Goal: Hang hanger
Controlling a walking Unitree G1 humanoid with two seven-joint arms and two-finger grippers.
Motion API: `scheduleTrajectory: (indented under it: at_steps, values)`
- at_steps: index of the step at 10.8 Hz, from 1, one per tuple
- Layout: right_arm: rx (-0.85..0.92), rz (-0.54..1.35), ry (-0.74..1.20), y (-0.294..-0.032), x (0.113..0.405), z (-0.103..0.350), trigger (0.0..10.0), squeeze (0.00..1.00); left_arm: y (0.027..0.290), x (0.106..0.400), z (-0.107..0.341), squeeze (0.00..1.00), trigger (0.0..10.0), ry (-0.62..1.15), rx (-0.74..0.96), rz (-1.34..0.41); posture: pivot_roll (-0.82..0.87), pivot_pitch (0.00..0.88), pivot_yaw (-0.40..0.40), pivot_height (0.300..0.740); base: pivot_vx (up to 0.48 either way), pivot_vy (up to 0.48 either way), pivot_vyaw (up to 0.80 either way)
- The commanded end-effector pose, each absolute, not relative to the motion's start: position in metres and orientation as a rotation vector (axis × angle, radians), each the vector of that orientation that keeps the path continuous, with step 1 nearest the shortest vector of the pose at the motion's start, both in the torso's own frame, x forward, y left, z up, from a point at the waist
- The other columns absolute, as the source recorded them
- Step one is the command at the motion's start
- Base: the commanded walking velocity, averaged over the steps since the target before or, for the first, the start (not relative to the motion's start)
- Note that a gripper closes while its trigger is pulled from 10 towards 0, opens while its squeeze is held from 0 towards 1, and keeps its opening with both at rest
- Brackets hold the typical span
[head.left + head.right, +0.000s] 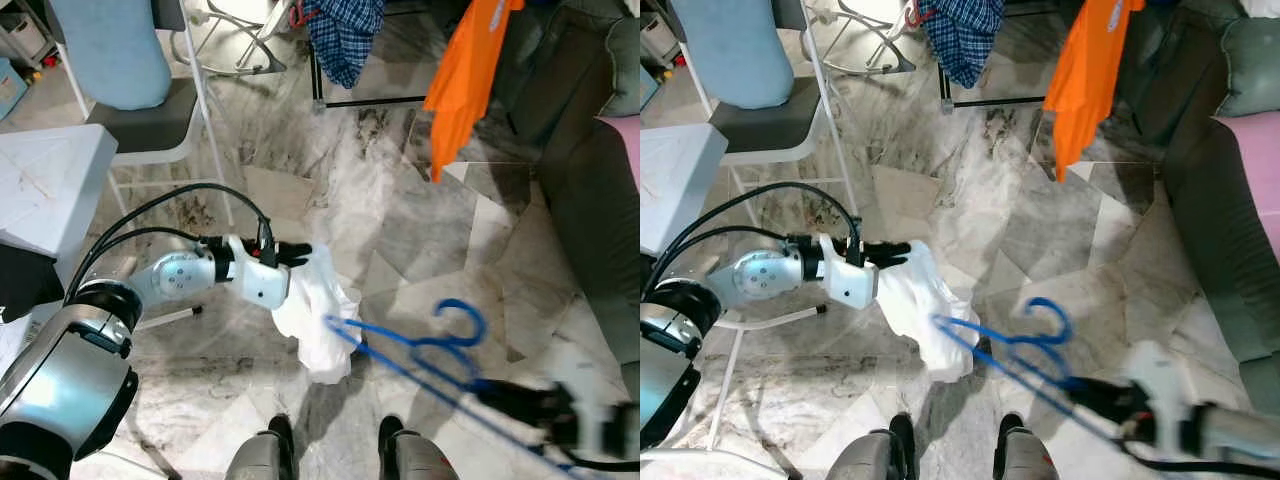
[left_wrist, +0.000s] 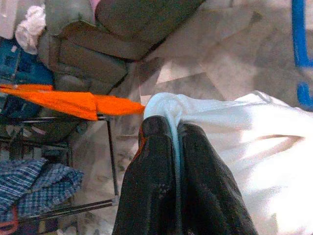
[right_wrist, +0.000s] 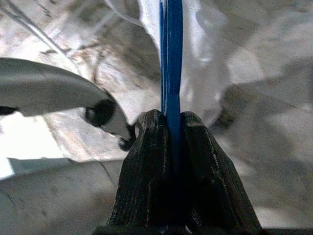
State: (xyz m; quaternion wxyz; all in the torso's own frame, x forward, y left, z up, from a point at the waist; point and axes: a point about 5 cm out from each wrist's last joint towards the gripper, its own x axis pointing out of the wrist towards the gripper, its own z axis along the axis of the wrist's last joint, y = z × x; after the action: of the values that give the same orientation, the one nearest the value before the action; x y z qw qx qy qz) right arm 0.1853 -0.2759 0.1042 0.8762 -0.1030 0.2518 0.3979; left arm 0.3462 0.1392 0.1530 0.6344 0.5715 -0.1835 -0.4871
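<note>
In the left eye view, the left gripper reaches forward over the marble floor, its jaws pinched on the top edge of a white garment that hangs down from them. A blue hanger sits low on the right, one end in front of the white garment, its hook curling up near the middle. The right gripper, blurred, holds the hanger near its hook. Farther off, an orange shirt and a blue checked shirt hang on a drying rack, a white chair stands to the left, and a dark sofa runs along the right.

The right eye view shows the same scene, with the robot's feet at the bottom edge.

In the left wrist view, the two black fingers are closed tight on a rolled fold of the white garment.

In the right wrist view, the fingers are clamped on the blue hanger's bar, which runs straight ahead in front of the white garment; the robot's legs show beside it.
</note>
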Motion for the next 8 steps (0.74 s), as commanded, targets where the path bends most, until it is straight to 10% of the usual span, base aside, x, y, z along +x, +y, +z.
scheduleTrajectory:
  at_steps: [1, 4, 8]
  values:
    - [-0.245, 0.777, 0.532, -0.290, 0.181, 0.107, 10.0, 0.00, 0.153, 0.343, 0.145, 0.00, 10.0, -0.360, 1.324, -1.110, -0.21, 0.309, 0.132, 0.740, 0.000, 0.000, 0.00]
    - [-0.350, 0.562, 0.447, -0.317, 0.195, 0.120, 10.0, 0.00, 0.153, 0.342, 0.139, 0.00, 10.0, -0.339, 1.313, -1.114, -0.22, 0.313, 0.135, 0.740, 0.000, 0.000, 0.00]
    - [-0.326, 0.685, 0.414, -0.279, 0.212, 0.099, 10.0, 0.00, 0.133, 0.331, 0.139, 0.00, 10.0, -0.455, 1.229, -1.207, -0.22, 0.316, 0.137, 0.740, 0.000, 0.000, 0.00]
